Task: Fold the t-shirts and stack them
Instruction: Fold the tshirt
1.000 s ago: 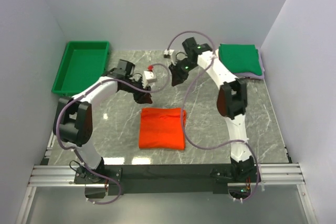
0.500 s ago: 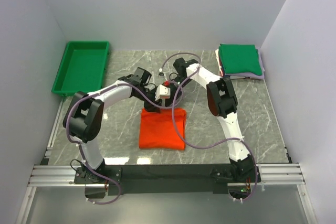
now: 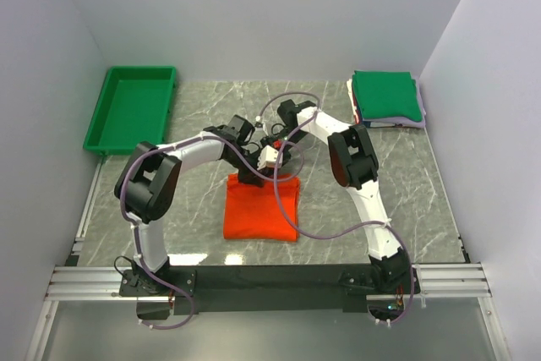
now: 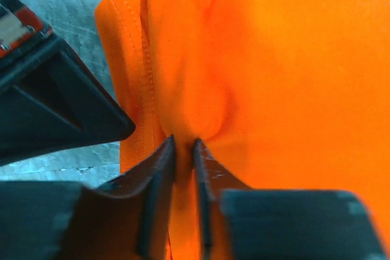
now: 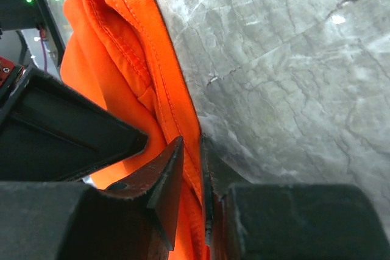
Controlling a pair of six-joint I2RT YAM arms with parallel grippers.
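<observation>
The folded orange-red t-shirt (image 3: 262,207) lies as a rectangle in the middle of the marble table. My left gripper (image 3: 248,177) sits near the middle of its far edge, and in the left wrist view its jaws (image 4: 184,147) are shut on a pinch of orange cloth (image 4: 274,77). Beside it at the far edge of the shirt, my right gripper (image 3: 281,168) is shut on the hemmed border (image 5: 173,108), the jaws (image 5: 192,144) clamping the fold against the table. A stack of folded t-shirts topped by a green one (image 3: 386,95) rests at the far right.
A green plastic tray (image 3: 131,107) stands at the far left. White walls enclose the table on three sides. Purple cables loop over both arms above the shirt. A black rail (image 3: 270,278) holds the arm bases along the near edge.
Both arms have swung in from the back of the table and come down onto the far edge of the orange-red shirt. Both grippers have closed on its cloth.
</observation>
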